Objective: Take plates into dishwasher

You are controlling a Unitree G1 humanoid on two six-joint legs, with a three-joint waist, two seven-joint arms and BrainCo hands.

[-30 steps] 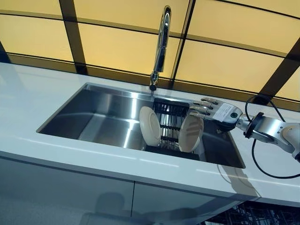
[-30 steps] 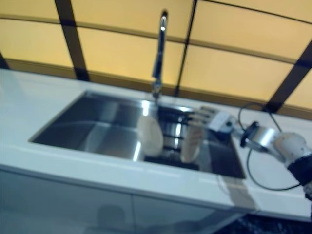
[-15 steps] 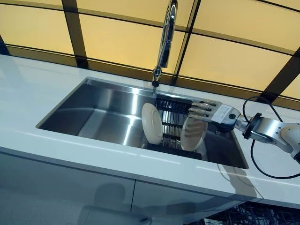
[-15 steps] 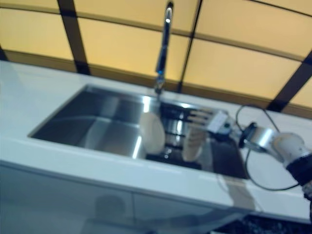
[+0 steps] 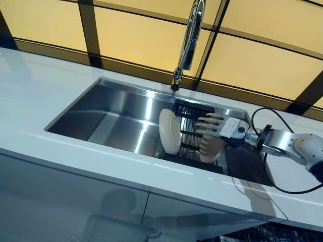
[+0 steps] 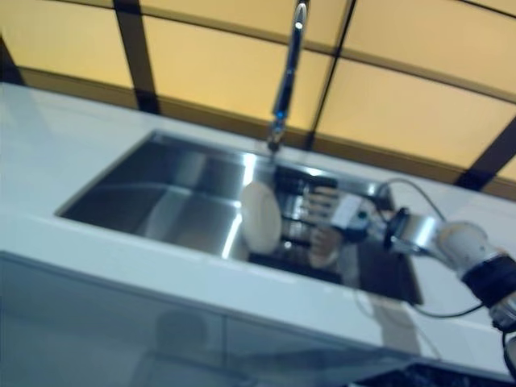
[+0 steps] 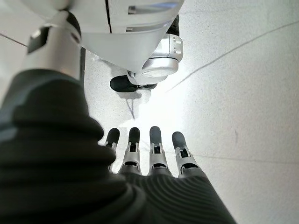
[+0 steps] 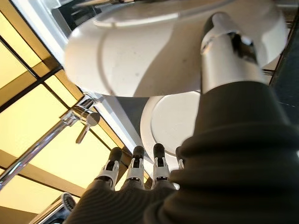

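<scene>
cream plates (image 5: pixel 170 131), steel sink (image 5: pixel 116 111), seemingly black rack (image 5: pixel 191 113)

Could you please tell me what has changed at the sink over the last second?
The right robot hand has come forward over the nearer plate in the rack; its thumb is still clear of that plate's face, and the fingers look straight, so there is no grip yet. The camera has also shifted. The other plate stands upright in the sink as before, and the left robot hand hangs idle over the floor.

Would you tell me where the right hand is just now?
In the left eye view, the right hand reaches over the sink's right end, at the right-hand plate in the rack.
</scene>
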